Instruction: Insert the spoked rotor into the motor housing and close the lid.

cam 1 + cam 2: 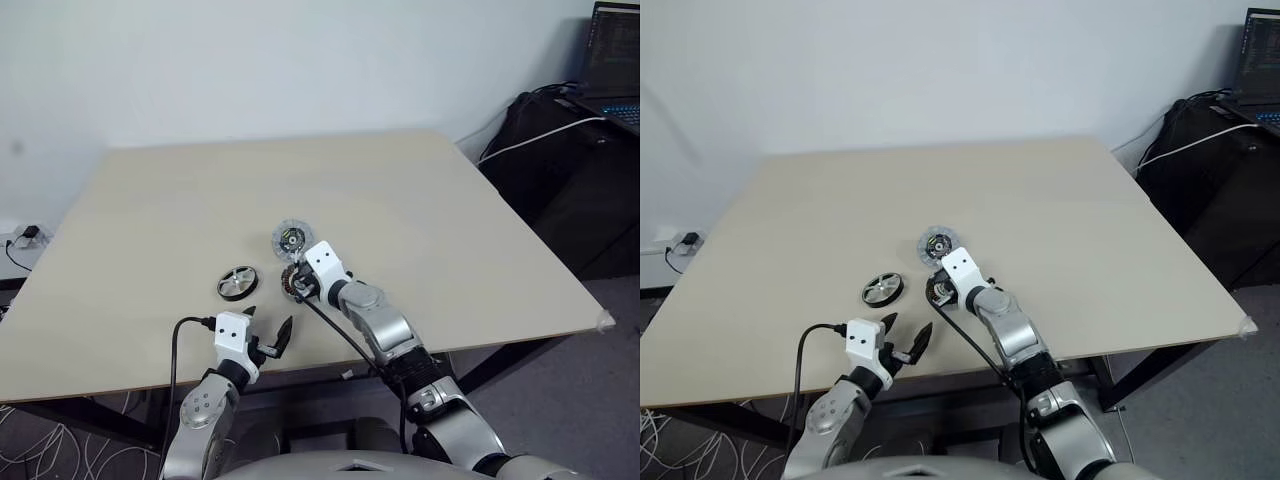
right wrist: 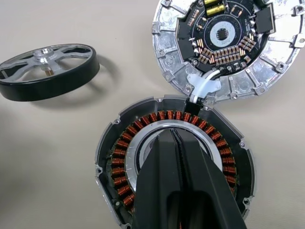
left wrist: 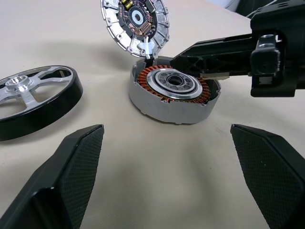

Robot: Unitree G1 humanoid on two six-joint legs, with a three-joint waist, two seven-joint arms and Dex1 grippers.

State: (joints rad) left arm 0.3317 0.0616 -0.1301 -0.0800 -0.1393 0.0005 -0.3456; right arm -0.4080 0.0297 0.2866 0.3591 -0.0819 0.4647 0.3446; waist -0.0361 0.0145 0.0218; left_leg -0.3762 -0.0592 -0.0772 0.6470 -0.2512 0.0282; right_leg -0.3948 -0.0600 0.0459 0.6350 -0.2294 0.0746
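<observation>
The spoked rotor [image 1: 237, 282], a dark-rimmed wheel with pale spokes, lies flat on the table left of the motor housing [image 3: 174, 93]. The housing shows its ring of copper windings [image 2: 119, 162] around a pale centre. Just beyond it the lid [image 1: 289, 238] stands tilted up, its circuit-board face towards me, joined to the housing by a short white cable. My right gripper [image 2: 169, 133] is shut with nothing in it, its tips over the housing's centre. Nearer the table's front edge, my left gripper [image 1: 268, 335] stands open and empty, its fingers [image 3: 71, 162] pointing at the housing.
The pale wooden table [image 1: 450, 220] carries nothing besides these parts. A black cable [image 1: 180, 345] runs along my left wrist. Off the table's right side stand dark bags and a laptop [image 1: 612, 60] with a white cable.
</observation>
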